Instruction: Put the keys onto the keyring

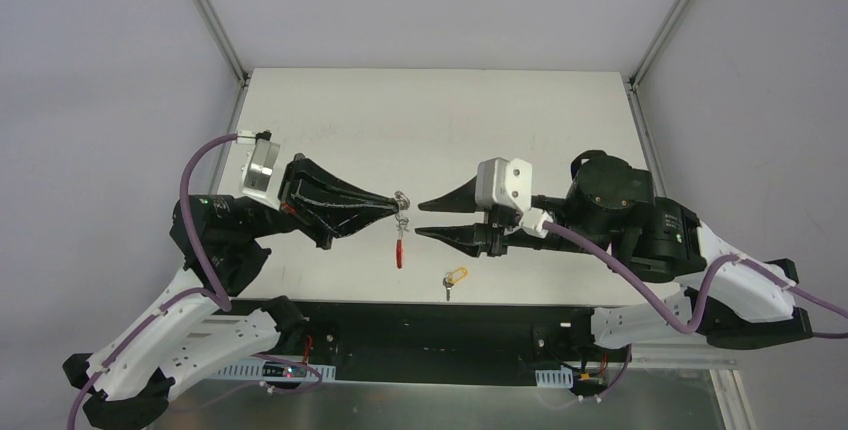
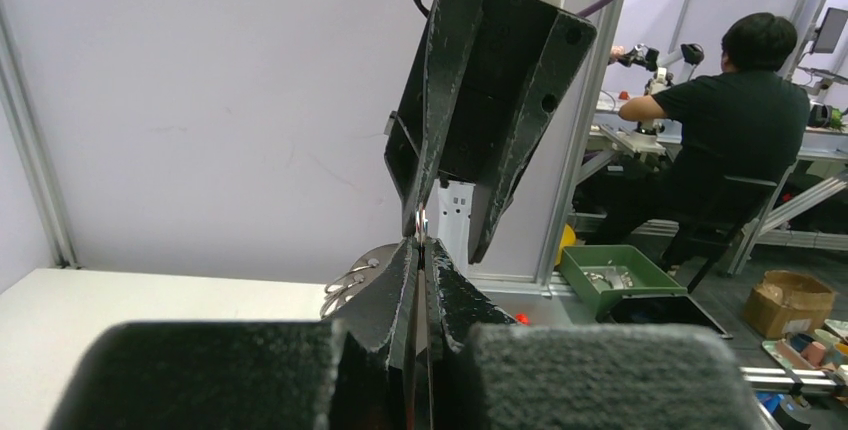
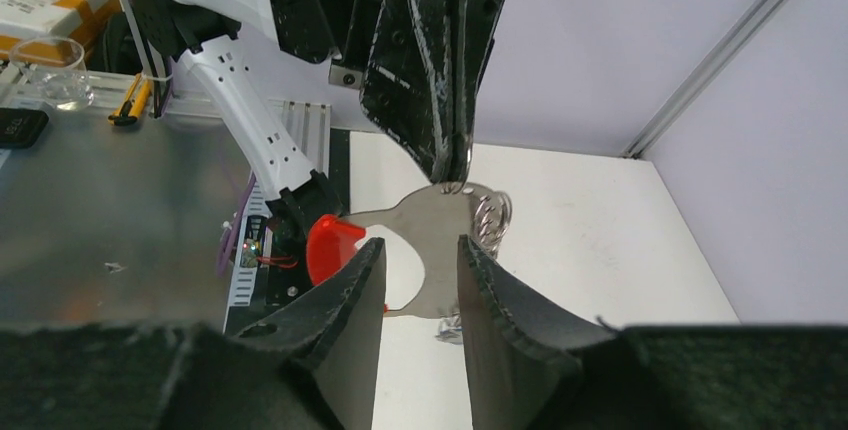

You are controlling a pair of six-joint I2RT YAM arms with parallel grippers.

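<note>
My left gripper point(image 1: 393, 200) is shut on the keyring's thin silver ring point(image 1: 401, 198) and holds it above the table. The chain and the red strap point(image 1: 401, 253) hang below it. The left wrist view shows the ring point(image 2: 421, 223) pinched between the shut tips. My right gripper point(image 1: 418, 220) is open and empty, its tips just right of the ring and facing it. In the right wrist view the ring point(image 3: 456, 176) and the red strap point(image 3: 333, 243) lie just beyond my open fingers point(image 3: 350, 300). The key point(image 1: 454, 279), with a yellow loop head, lies on the table near the front edge. I cannot make out the blue tag.
The white table point(image 1: 440, 120) has grey walls at the back and both sides. Its front edge meets a black rail point(image 1: 430, 315) where the arm bases sit. The left wrist view looks past the table to a seated person point(image 2: 740, 120) and a green bin point(image 2: 610, 275).
</note>
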